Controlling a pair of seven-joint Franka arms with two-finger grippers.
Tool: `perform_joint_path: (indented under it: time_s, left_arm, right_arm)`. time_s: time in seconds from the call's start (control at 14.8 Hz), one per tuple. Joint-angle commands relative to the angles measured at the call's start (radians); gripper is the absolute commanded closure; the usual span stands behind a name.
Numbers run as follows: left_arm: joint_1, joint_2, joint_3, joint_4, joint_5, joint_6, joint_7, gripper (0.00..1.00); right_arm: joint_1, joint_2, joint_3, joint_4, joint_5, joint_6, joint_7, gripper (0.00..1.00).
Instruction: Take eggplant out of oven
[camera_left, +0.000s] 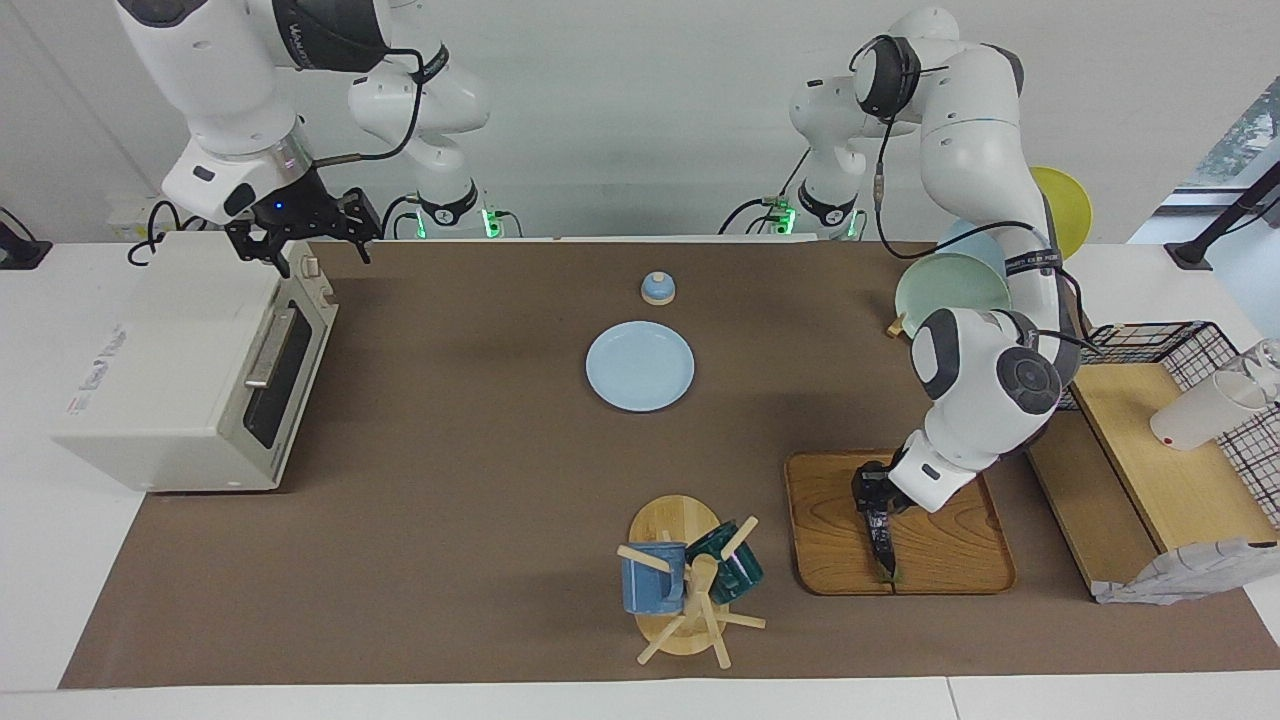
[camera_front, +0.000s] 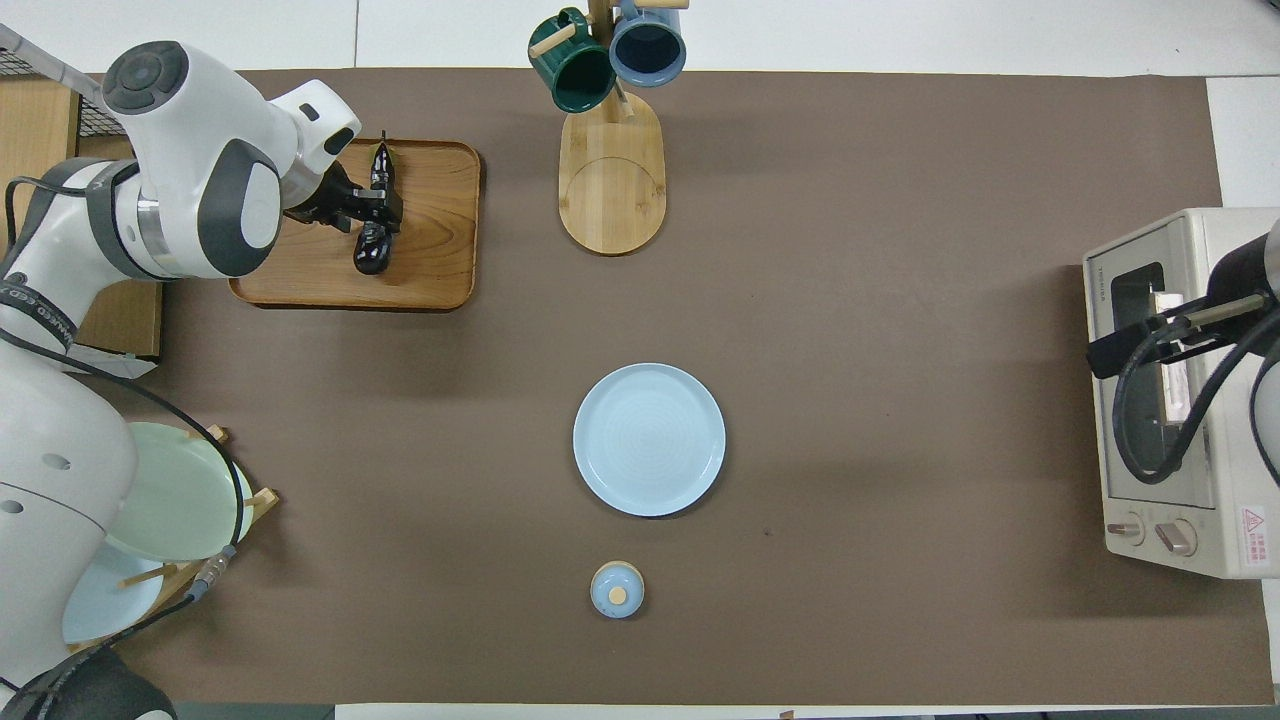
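The dark purple eggplant (camera_left: 885, 552) (camera_front: 372, 245) lies lengthwise on the wooden tray (camera_left: 950, 565) (camera_front: 435, 265) toward the left arm's end of the table, its stem pointing away from the robots. My left gripper (camera_left: 876, 512) (camera_front: 372, 205) is down on the tray, at the eggplant's middle. The off-white oven (camera_left: 180, 370) (camera_front: 1170, 400) stands at the right arm's end with its glass door shut. My right gripper (camera_left: 300, 243) (camera_front: 1160, 335) hangs open and empty just over the oven's top, by the middle of its door-side edge.
A light blue plate (camera_left: 640, 365) lies mid-table, with a small blue lidded pot (camera_left: 657, 288) nearer the robots. A mug tree (camera_left: 690, 585) holds a blue and a green mug beside the tray. A plate rack (camera_left: 950, 285) and a wire-and-wood shelf (camera_left: 1150, 450) flank the left arm.
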Motion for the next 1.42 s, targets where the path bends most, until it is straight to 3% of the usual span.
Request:
perform_joint_path:
  time_s: [0.0,0.4,0.94,1.35]
  left_arm:
    - [0.007,-0.039,0.000,0.012,0.006,-0.058,0.008,0.00]
    - [0.003,-0.209,0.001,-0.022,0.013,-0.141,-0.050,0.00]
    - [0.012,-0.427,0.015,-0.034,0.020,-0.417,-0.062,0.00]
    - [0.012,-0.565,0.016,-0.065,0.052,-0.546,-0.064,0.00]
  right_arm:
    - [0.018,0.011,-0.004,0.040,0.007,-0.044,0.024,0.00]
    - [0.012,0.014,-0.017,0.040,0.025,-0.034,0.024,0.00]
    - [0.007,0.012,-0.023,0.046,0.027,-0.043,0.088,0.00]
    - [-0.014,0.011,-0.040,0.046,0.029,-0.034,0.113,0.00]
